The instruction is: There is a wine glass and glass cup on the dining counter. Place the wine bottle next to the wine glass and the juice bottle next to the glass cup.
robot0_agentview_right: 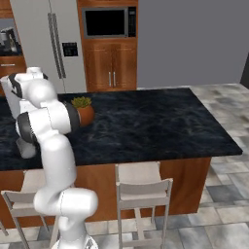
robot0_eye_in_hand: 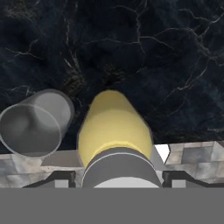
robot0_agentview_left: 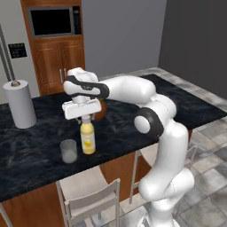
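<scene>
The juice bottle (robot0_agentview_left: 88, 137), pale yellow with a grey cap, stands upright on the black marbled dining counter (robot0_agentview_left: 35, 150) just right of the glass cup (robot0_agentview_left: 68, 150). My gripper (robot0_agentview_left: 86, 117) comes down from above, and its fingers sit tight against both sides of the cap. In the hand view the juice bottle (robot0_eye_in_hand: 113, 127) runs away from my gripper (robot0_eye_in_hand: 118, 177), with the glass cup (robot0_eye_in_hand: 35, 122) beside it on the left. The wine bottle and the wine glass are out of view.
A tall white paper-towel roll (robot0_agentview_left: 20, 104) stands at the counter's far left. A potted plant (robot0_agentview_right: 83, 114) sits just behind the gripper. Pale stools (robot0_agentview_left: 88, 199) (robot0_agentview_right: 141, 194) line the counter's near edge. Wooden cabinets and a fridge stand beyond.
</scene>
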Robot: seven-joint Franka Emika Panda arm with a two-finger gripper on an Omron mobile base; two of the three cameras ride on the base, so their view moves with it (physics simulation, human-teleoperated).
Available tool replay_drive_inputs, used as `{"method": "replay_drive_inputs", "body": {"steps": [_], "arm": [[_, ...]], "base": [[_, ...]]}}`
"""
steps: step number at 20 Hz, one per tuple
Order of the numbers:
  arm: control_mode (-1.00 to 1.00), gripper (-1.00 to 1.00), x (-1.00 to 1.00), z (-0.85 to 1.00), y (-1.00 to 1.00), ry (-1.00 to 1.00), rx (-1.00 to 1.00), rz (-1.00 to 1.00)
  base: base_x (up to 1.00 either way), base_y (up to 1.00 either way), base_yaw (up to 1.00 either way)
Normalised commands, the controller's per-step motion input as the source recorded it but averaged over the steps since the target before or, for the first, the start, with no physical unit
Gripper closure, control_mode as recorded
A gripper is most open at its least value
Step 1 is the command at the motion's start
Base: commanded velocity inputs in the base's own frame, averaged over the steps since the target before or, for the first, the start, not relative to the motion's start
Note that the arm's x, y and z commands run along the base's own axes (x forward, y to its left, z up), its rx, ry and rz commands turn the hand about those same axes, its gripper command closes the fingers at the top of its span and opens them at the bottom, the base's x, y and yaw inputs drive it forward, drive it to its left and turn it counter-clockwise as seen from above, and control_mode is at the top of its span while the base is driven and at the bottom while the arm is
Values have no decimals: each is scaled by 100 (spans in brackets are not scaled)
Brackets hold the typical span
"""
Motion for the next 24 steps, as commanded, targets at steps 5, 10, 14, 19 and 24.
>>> {"method": "replay_drive_inputs", "body": {"steps": [5, 10, 14, 19, 24], "arm": [[-100, 100, 13, -16, 8, 0, 0, 0], [-100, -100, 0, -24, 3, 0, 0, 0], [-100, -100, 0, -20, 0, 0, 0, -2], [-100, -100, 0, -7, -2, 0, 0, -3], [-100, -100, -2, -1, -8, 0, 0, -3]], "base": [[0, 0, 0], [0, 0, 0], [0, 0, 0], [0, 0, 0], [0, 0, 0]]}}
